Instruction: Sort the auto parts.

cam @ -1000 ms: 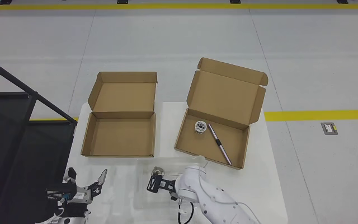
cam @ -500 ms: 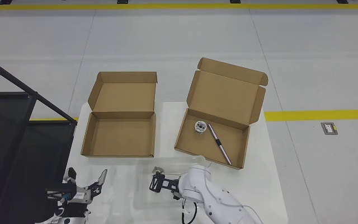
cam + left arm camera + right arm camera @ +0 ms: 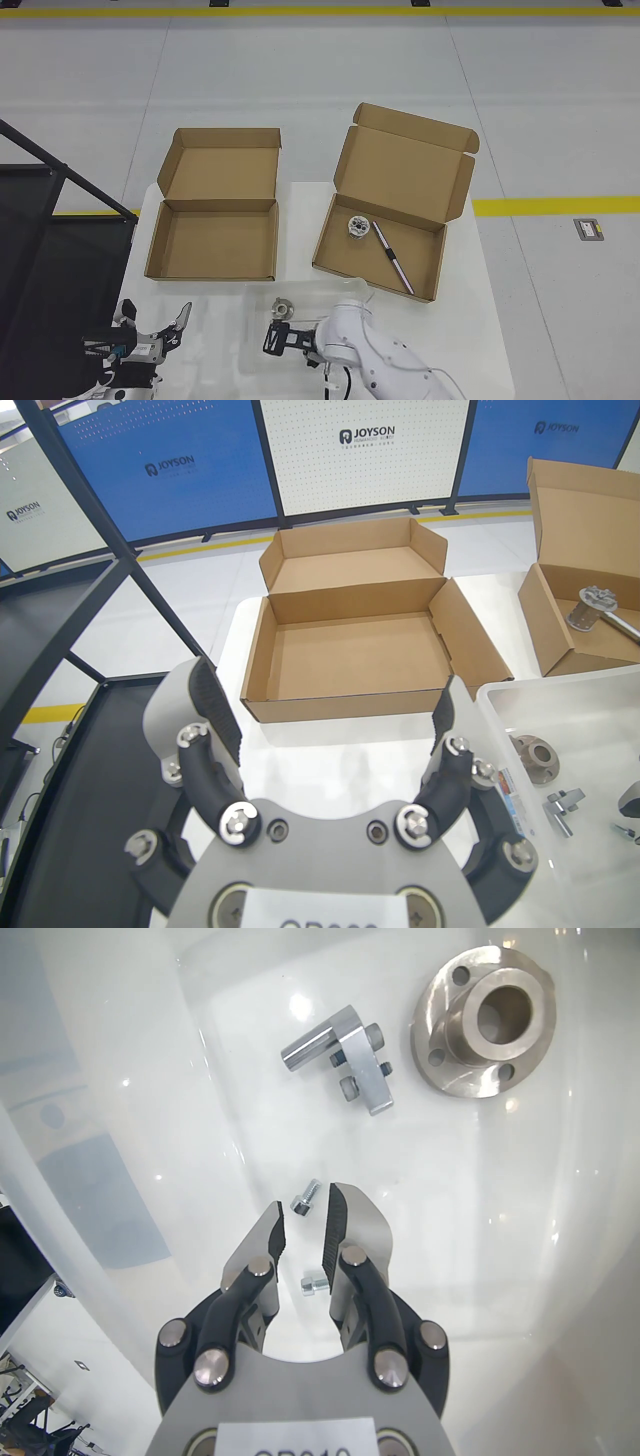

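A clear plastic bin [image 3: 150, 1128] holds a round metal flange [image 3: 482, 1055], a silver bracket with a pin [image 3: 350, 1058] and two small bolts. My right gripper [image 3: 306, 1200] hangs low inside the bin, open, with one bolt [image 3: 304, 1198] lying between its fingertips. The other bolt [image 3: 314, 1285] lies under the fingers. From above, the right gripper [image 3: 275, 338] is just in front of the flange [image 3: 281, 307]. My left gripper [image 3: 325, 685] is open and holds nothing, near the table's front left corner, beside the bin's rim [image 3: 500, 700].
Two open cardboard boxes stand at the back. The left box [image 3: 213, 245] has nothing in it. The right box [image 3: 432, 262] holds a toothed metal hub [image 3: 356, 226] and a thin rod [image 3: 392, 257]. A black rack [image 3: 50, 260] stands off the table's left edge.
My right gripper has shifted slightly toward the table's front edge and to the left inside the bin. The left arm has stayed still.
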### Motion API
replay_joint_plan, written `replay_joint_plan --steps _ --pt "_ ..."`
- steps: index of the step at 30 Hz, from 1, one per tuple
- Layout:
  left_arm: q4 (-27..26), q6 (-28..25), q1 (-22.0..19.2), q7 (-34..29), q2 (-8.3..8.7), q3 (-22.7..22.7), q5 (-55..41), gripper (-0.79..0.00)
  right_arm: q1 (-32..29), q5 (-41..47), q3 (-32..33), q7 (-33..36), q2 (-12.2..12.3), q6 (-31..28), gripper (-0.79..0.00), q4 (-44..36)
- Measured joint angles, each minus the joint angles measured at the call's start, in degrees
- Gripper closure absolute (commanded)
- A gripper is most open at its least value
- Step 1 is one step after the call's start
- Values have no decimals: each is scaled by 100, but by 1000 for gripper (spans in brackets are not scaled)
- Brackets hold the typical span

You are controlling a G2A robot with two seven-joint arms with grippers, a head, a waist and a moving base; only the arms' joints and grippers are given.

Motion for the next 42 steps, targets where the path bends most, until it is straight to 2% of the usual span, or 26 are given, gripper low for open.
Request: replay_joint_plan --steps 15,16,18,29,34,38,41,42 --pt "0 0 0 0 0 0 0 -785 315 66 -295 -141 -177 318 -175 469" --pt "0 0 0 0 0 0 0 -785 315 66 -297 -142 -178 315 -142 470" --pt "0 0 0 0 0 0 0 -785 317 71 -298 -143 -179 301 0 477" --pt "0 0 0 0 0 0 0 -785 325 137 -74 -228 -113 211 0 406" --pt "0 0 0 0 0 0 0 -785 163 216 396 -219 67 -46 0 -82" --pt "0 0 0 0 0 0 0 -785 -190 280 787 -152 246 -364 0 -703" --pt "0 0 0 0 0 0 0 -785 -362 236 865 -81 311 -426 0 -931" --pt "0 0 0 0 0 0 0 -785 -400 185 841 -68 318 -371 -117 -952"
